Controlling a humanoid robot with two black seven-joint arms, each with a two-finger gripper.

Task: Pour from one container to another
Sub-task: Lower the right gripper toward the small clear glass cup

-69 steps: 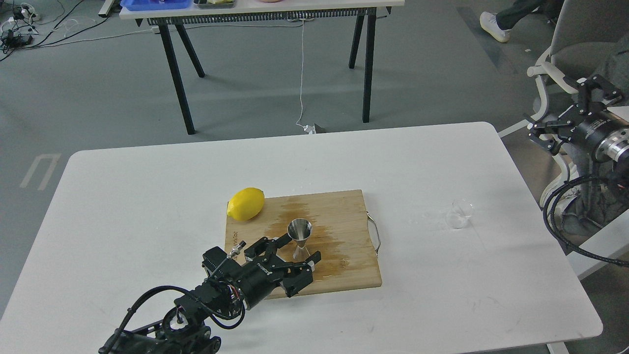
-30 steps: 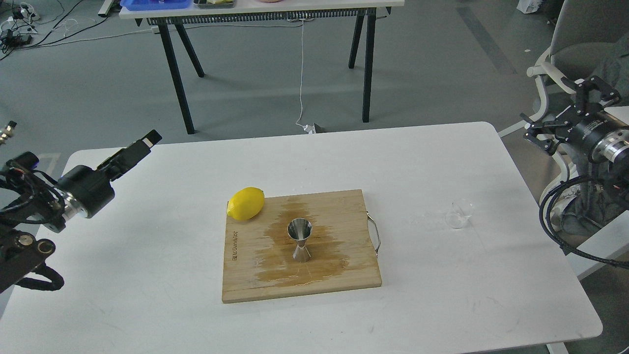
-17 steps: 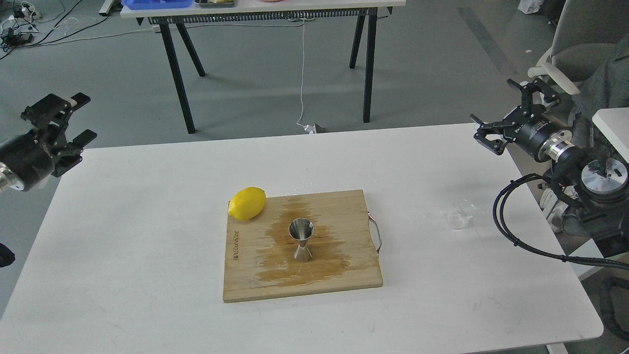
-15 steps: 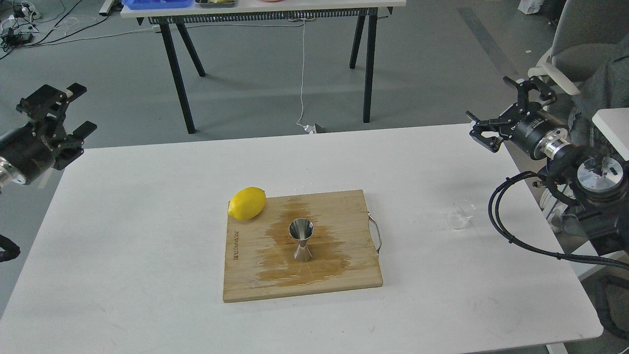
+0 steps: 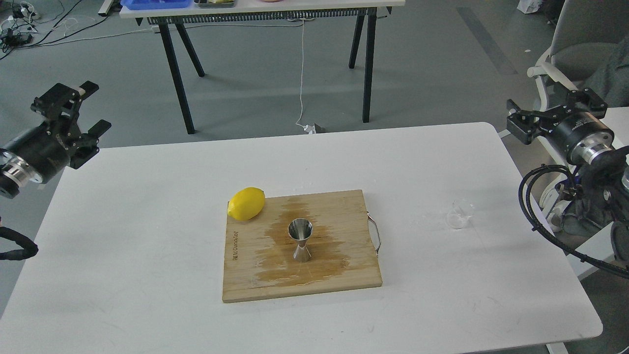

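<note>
The steel jigger (image 5: pixel 300 240) stands upright in the middle of a wet wooden cutting board (image 5: pixel 344 275). Far to its right, the small clear glass cup (image 5: pixel 459 214) sits on the white table (image 5: pixel 147 246), near the right edge. My left gripper (image 5: pixel 81 110) hovers open over the table's far left corner, holding nothing. My right gripper (image 5: pixel 548 113) hangs open off the table's far right corner, well above and behind the glass cup, with nothing in it.
A yellow lemon (image 5: pixel 246 203) lies on the board's back left corner. The board has a metal handle (image 5: pixel 376 236) on its right side. A second table (image 5: pixel 265 7) stands on the floor behind, and a chair (image 5: pixel 580 44) at the right.
My left gripper let go of the jigger and drew back from the board to the far left corner. The right gripper swung out over the table's right edge, then back to the right.
</note>
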